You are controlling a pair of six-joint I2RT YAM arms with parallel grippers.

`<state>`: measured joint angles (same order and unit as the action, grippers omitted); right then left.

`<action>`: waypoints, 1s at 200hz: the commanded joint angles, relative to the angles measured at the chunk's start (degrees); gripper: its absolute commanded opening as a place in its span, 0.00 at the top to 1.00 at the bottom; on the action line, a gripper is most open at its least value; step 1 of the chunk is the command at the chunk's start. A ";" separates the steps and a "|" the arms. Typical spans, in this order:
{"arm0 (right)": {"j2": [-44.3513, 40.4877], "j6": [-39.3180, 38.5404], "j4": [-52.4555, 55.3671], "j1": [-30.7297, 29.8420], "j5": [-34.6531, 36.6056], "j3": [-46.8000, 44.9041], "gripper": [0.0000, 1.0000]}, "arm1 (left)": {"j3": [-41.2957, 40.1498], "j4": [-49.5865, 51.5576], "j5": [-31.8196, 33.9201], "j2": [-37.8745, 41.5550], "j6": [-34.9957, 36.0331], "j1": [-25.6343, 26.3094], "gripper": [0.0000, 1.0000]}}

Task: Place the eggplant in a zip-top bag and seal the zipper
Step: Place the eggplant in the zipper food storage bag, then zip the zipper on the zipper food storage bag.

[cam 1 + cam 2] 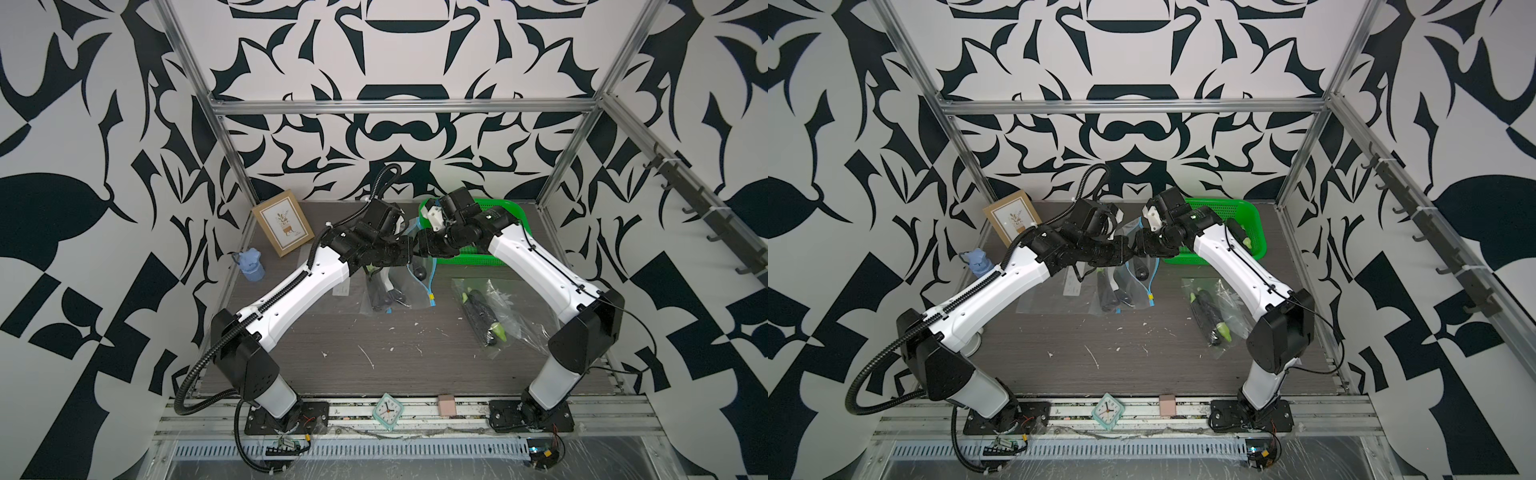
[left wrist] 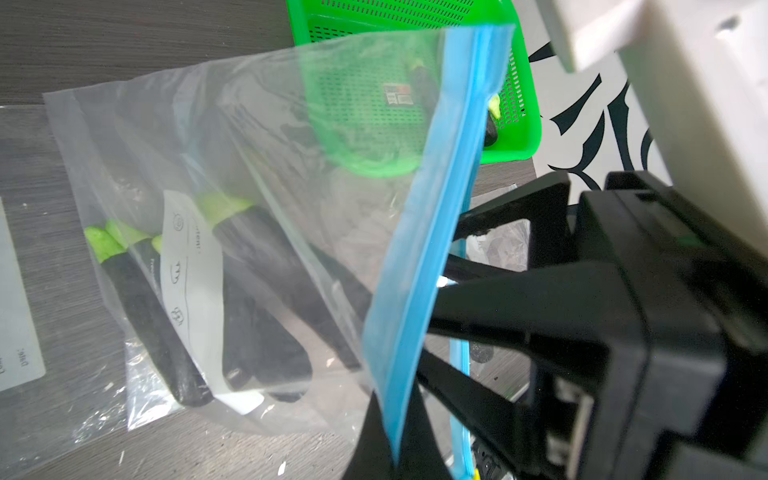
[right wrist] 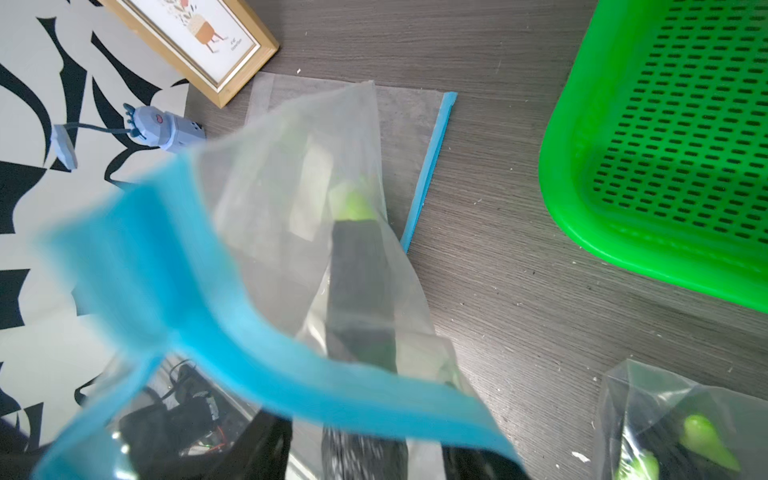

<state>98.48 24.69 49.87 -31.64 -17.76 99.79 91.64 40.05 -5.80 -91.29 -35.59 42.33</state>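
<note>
A clear zip-top bag [image 2: 249, 145] with a blue zipper strip [image 2: 428, 232] lies mid-table, its mouth lifted. My left gripper [image 2: 392, 457] is shut on that strip. Several dark eggplants [image 2: 266, 291] with green caps lie inside the bag. One more eggplant [image 3: 359, 270] points cap-first into the mouth. Its blunt end [image 1: 419, 272] sits between the fingers of my right gripper [image 3: 365, 453], which is open with a gap on each side. In both top views the two wrists meet above the bag [image 1: 399, 291].
A green basket [image 1: 511, 224] stands at the back right with an eggplant [image 1: 1239, 235] in it. A second bag of eggplants [image 1: 490, 316] lies right. A flat empty bag [image 1: 1054, 291], a picture frame [image 1: 282, 226] and a blue toy [image 1: 251, 264] are left.
</note>
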 commanded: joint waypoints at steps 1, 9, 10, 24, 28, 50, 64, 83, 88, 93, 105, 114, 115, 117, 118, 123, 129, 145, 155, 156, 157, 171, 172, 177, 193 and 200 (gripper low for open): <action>-5.26 -1.76 -1.31 -1.41 0.03 4.01 0.37 | 1.99 -0.60 0.33 0.60 -2.82 -0.49 1.00; -6.58 -2.72 -0.90 -1.47 -0.17 4.73 0.37 | 2.29 -0.80 1.68 0.77 -4.20 -0.78 1.00; -6.78 -2.94 -0.91 -1.48 -0.21 4.81 0.37 | 2.30 -0.83 1.81 0.76 -4.34 -0.81 1.00; -10.22 -4.33 -2.06 -1.49 -0.95 3.79 0.38 | 2.58 -1.97 4.07 1.52 -7.20 -1.18 1.00; -11.41 -4.90 -2.50 -1.49 -1.23 3.12 0.38 | 2.51 -2.55 4.84 1.82 -7.99 -1.13 1.00; -18.50 -7.69 -6.17 -0.98 -0.63 -2.88 0.36 | 1.64 -6.70 8.46 4.09 -12.91 -1.18 1.00; -23.39 -9.44 -10.79 -0.39 -2.08 -8.80 0.36 | 0.76 -9.80 10.13 5.29 -16.13 -1.17 1.00; -29.77 -10.56 -19.23 0.77 -4.38 -18.86 0.41 | -0.35 -13.21 12.19 6.52 -20.22 -1.18 1.00; -31.36 -10.63 -22.01 1.49 -5.47 -21.69 0.43 | -0.40 -13.85 12.70 6.69 -21.11 -1.16 1.00; -32.75 -10.64 -24.41 2.12 -6.75 -24.28 0.46 | -0.42 -14.15 13.28 6.75 -21.85 -1.19 1.00; -35.04 -10.45 -28.82 4.23 -9.80 -29.62 0.49 | 0.01 -14.32 14.38 6.91 -23.20 -1.19 1.00; -36.37 -10.76 -31.26 4.98 -12.16 -32.40 0.51 | 0.48 -14.53 14.66 6.84 -23.43 -1.18 1.00; -36.53 -10.83 -31.51 5.00 -12.28 -32.61 0.52 | 0.52 -14.50 14.67 6.83 -23.40 -1.14 1.00; -36.85 -11.03 -32.03 5.00 -12.47 -33.38 0.52 | 0.68 -14.48 14.74 6.83 -23.41 -1.11 1.00; -36.99 -11.13 -32.29 5.01 -12.60 -33.67 0.52 | 0.75 -14.39 14.76 6.78 -23.44 -1.15 1.00; -37.61 -11.87 -33.46 5.03 -13.17 -35.13 0.52 | 1.18 -14.13 14.83 6.66 -23.46 -1.18 1.00; -38.35 -12.93 -34.70 5.01 -13.64 -36.61 0.53 | 1.65 -14.08 14.98 6.62 -23.34 -1.15 1.00; -39.40 -14.51 -37.60 5.01 -13.71 -39.71 0.49 | 2.13 -14.32 14.98 6.47 -23.38 -1.15 1.00; -39.50 -14.93 -39.45 5.01 -13.53 -41.10 0.45 | 2.25 -14.52 14.80 6.27 -23.57 -1.17 1.00; -39.50 -14.93 -39.69 5.01 -13.53 -41.27 0.45 | 2.33 -14.54 14.74 6.28 -23.61 -1.14 1.00; -39.50 -14.93 -39.90 4.96 -13.53 -41.44 0.45 | 2.32 -14.60 14.75 6.25 -23.63 -1.16 1.00; -39.50 -15.43 -43.00 5.01 -13.32 -43.50 0.42 | 2.79 -14.44 14.51 5.97 -23.56 -1.16 1.00; -39.50 -15.45 -43.14 5.01 -13.25 -43.56 0.42 | 2.78 -14.42 14.51 6.00 -23.56 -1.18 1.00; -39.37 -15.71 -43.79 5.01 -12.96 -43.93 0.42 | 2.92 -14.31 14.47 5.89 -23.55 -1.11 1.00; -39.16 -15.98 -45.53 5.01 -11.01 -44.86 0.42 | 3.11 -14.22 14.01 5.74 -23.60 -1.13 1.00; -39.19 -15.99 -46.49 5.01 -10.00 -45.40 0.42 | 3.12 -14.22 13.95 5.68 -23.56 -1.18 1.00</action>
<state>60.71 10.39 12.16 -26.61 -29.34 55.18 92.75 27.20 7.73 -85.25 -58.11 41.25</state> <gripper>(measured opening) 0.580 0.045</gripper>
